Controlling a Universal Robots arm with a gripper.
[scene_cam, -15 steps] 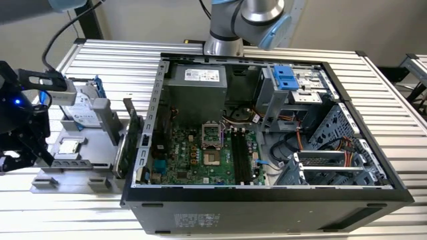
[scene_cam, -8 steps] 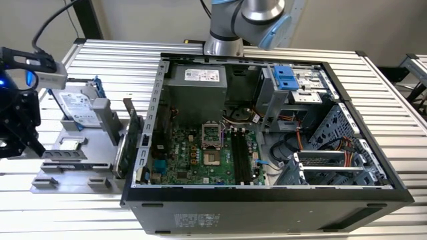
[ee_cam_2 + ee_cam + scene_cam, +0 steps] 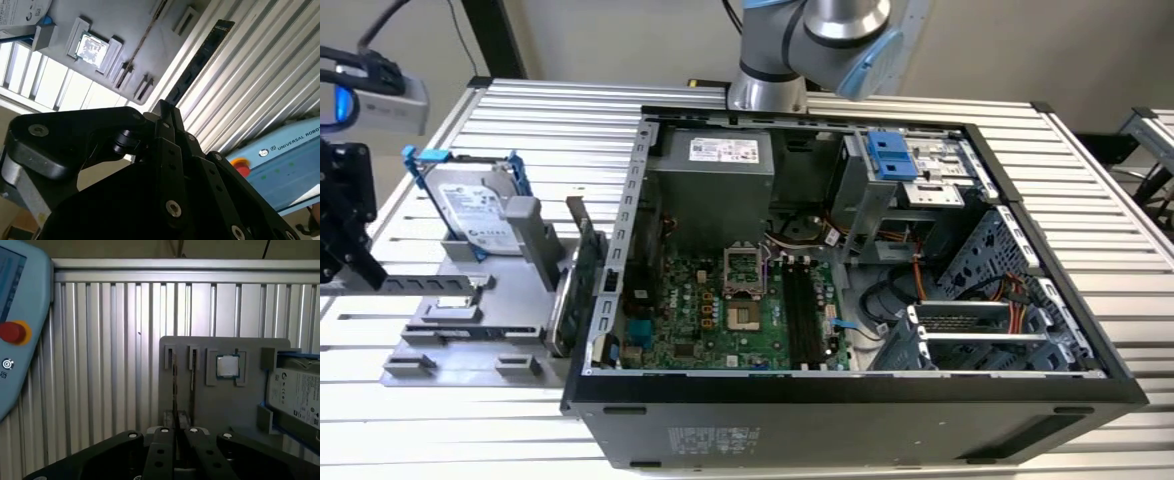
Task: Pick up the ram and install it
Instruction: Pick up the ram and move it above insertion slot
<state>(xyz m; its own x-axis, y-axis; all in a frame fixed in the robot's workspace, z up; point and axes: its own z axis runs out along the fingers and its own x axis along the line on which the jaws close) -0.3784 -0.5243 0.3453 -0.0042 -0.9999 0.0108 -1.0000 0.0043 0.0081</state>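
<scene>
In the second wrist view, the ram [image 3: 200, 57] is a long, thin dark stick reaching out from the black fingertips [image 3: 162, 112] over the ribbed table. My gripper [image 3: 164, 107] is shut on its near end. The first wrist view shows the ram [image 3: 174, 385] edge-on as a thin line running from my gripper [image 3: 176, 432] over the grey holder [image 3: 225, 410]. In the exterior view my gripper [image 3: 358, 262] hangs at the far left, well away from the open computer case [image 3: 640, 250]. The black memory slots [image 3: 803, 315] lie on the green motherboard inside the case.
The grey holder [image 3: 454, 335] carries a hard drive in a blue frame [image 3: 474, 205], a processor chip [image 3: 228, 366] and an upright green circuit card [image 3: 580, 270]. A pale blue pendant with a red button [image 3: 12, 332] lies on the ribbed aluminium table [image 3: 534, 110].
</scene>
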